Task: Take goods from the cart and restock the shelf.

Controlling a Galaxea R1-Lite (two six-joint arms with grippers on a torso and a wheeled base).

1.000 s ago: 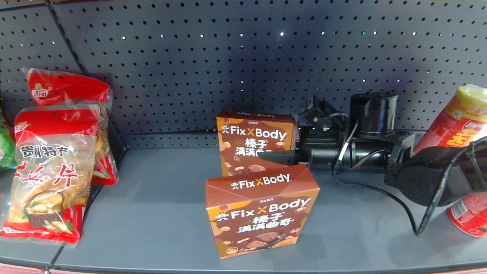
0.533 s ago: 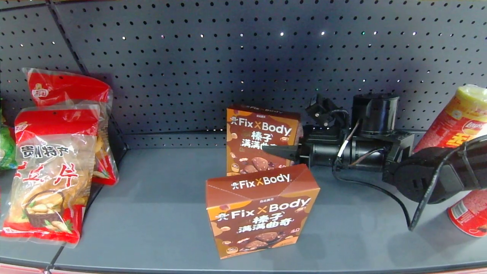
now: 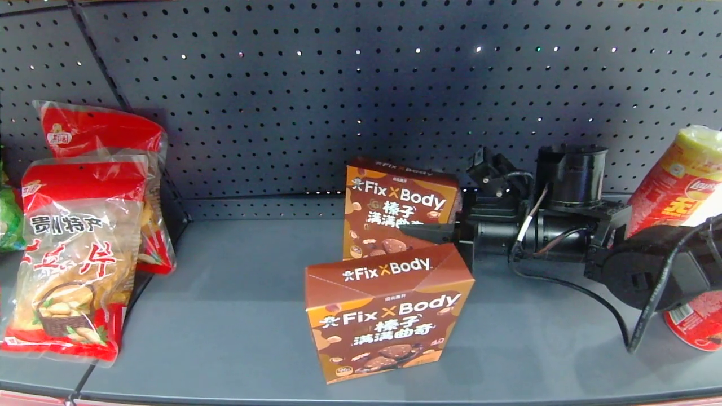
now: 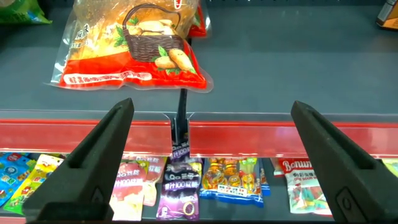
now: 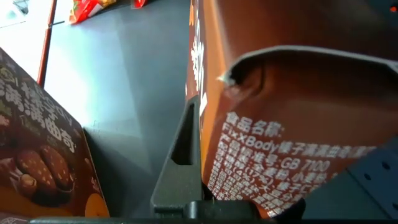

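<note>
Rear cookie box (image 3: 395, 197) stands upright near the back edge of the shelf (image 3: 237, 293), about mid-width, with its base hidden from the head view. The right gripper (image 3: 437, 225) clamps it from the right side. One finger lies flat against the printed front face, and the far finger is hidden behind the box, so the grip on that side is probably pad on panel. A matching front box (image 3: 389, 316) stands just ahead, toward the front edge, close to the held one but apart from it. The left gripper (image 4: 211, 106) is out in front of the shelf's front edge, jaws spread wide and holding nothing. Handling judgement: thin cardboard carton, light, stiff along its folds but crushable at mid-panel, with a glossy and fairly slippery surface. Best hold is across the two broad faces near a side edge, with moderate squeeze.
</note>
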